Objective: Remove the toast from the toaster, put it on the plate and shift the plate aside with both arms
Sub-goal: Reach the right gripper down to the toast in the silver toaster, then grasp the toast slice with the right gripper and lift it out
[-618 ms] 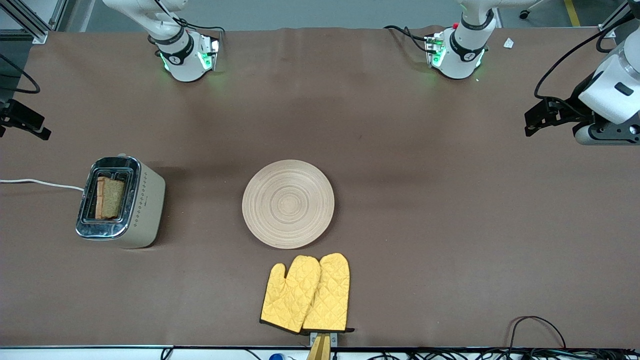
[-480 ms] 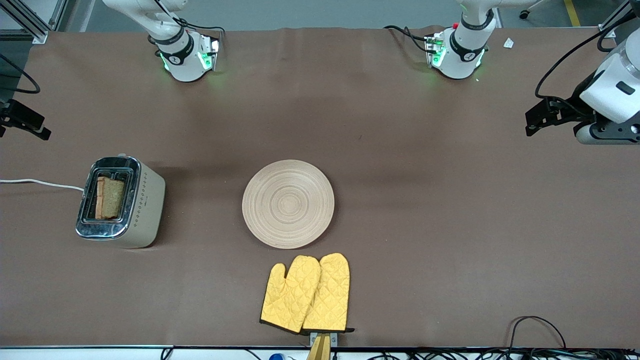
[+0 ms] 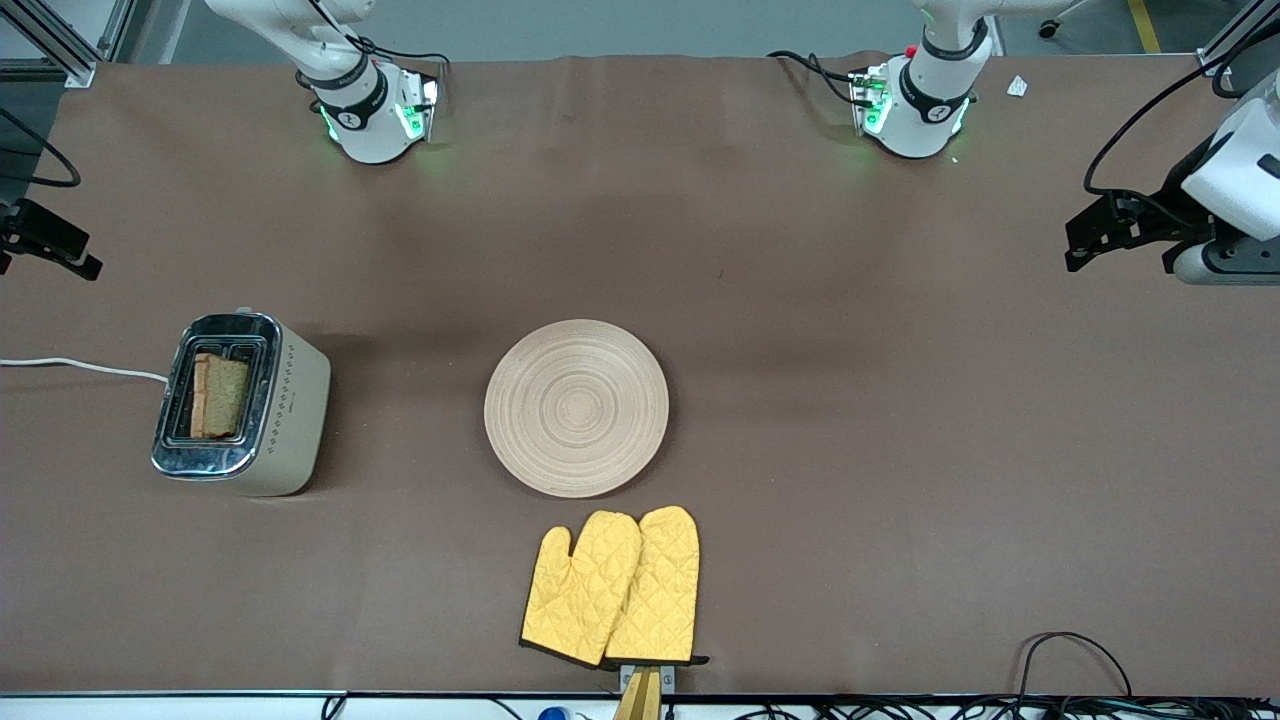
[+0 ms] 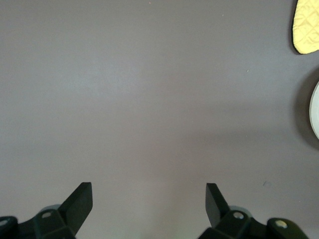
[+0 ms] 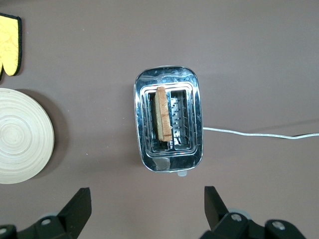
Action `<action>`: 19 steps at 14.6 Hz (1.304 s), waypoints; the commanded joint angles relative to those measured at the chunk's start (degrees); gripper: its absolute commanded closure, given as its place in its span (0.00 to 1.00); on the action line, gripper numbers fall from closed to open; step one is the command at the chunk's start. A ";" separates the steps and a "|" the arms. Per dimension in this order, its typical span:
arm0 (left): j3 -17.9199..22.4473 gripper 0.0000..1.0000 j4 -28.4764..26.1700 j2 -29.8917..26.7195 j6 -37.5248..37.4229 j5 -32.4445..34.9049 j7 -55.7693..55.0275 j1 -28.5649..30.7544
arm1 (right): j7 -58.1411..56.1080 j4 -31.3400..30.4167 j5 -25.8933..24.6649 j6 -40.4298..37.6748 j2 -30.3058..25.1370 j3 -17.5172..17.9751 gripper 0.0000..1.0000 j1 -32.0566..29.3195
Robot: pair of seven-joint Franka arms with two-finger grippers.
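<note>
The toast stands upright in one slot of a chrome-topped cream toaster toward the right arm's end of the table; it also shows in the right wrist view. The round wooden plate lies bare mid-table, and its edge shows in both the right wrist view and the left wrist view. My right gripper is open and empty, over bare cloth beside the toaster. My left gripper is open and empty over bare cloth at the left arm's end.
Two yellow quilted oven mitts lie nearer the front camera than the plate. A white cord runs from the toaster off the right arm's end of the table. Black cables lie along the front edge.
My left gripper has drawn a little outward toward the left arm's end of the table. The right gripper, toast and plate have not moved.
</note>
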 commanded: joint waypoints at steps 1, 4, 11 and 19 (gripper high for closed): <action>-0.04 0.00 1.11 0.55 -0.58 1.13 1.01 0.13 | -0.45 -2.18 0.93 0.48 -1.93 0.64 0.00 -0.84; -0.04 0.00 1.02 0.99 -0.06 1.13 1.09 0.48 | -0.63 -1.74 1.36 2.23 -0.27 0.37 0.00 -1.45; -0.13 0.00 0.93 2.83 1.17 1.05 0.92 0.75 | -5.90 -2.62 3.65 9.26 15.54 0.29 0.00 -3.82; -0.13 0.00 1.02 7.93 3.64 0.61 0.57 0.57 | -5.64 -3.85 3.91 16.21 24.43 0.37 0.26 -3.65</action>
